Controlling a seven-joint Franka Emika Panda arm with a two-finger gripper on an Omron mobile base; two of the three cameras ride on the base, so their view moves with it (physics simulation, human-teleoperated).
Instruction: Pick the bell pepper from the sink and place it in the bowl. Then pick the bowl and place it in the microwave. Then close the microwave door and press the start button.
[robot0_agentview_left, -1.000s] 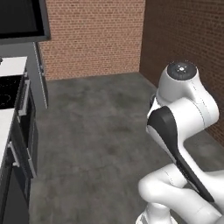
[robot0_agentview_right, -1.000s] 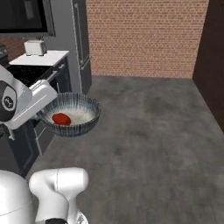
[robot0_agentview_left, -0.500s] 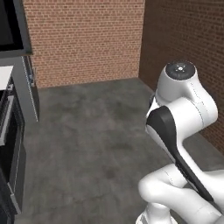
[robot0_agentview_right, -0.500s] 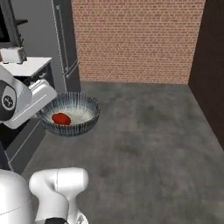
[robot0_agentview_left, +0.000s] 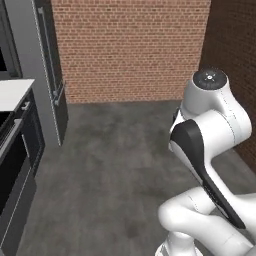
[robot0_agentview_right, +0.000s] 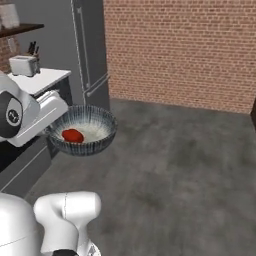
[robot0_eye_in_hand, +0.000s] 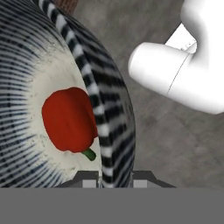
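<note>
Spreading below the bowl (robot0_agentview_right: 85, 131) — grey concrete floor (robot0_agentview_right: 190, 165).

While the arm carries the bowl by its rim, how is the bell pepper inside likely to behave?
The bell pepper is roundish and glossy and lies loose, so it may roll or slide if the bowl tilts. The bowl's high sides would probably keep it in. Gripped at one edge by the gripper, the bowl might tip.
</note>
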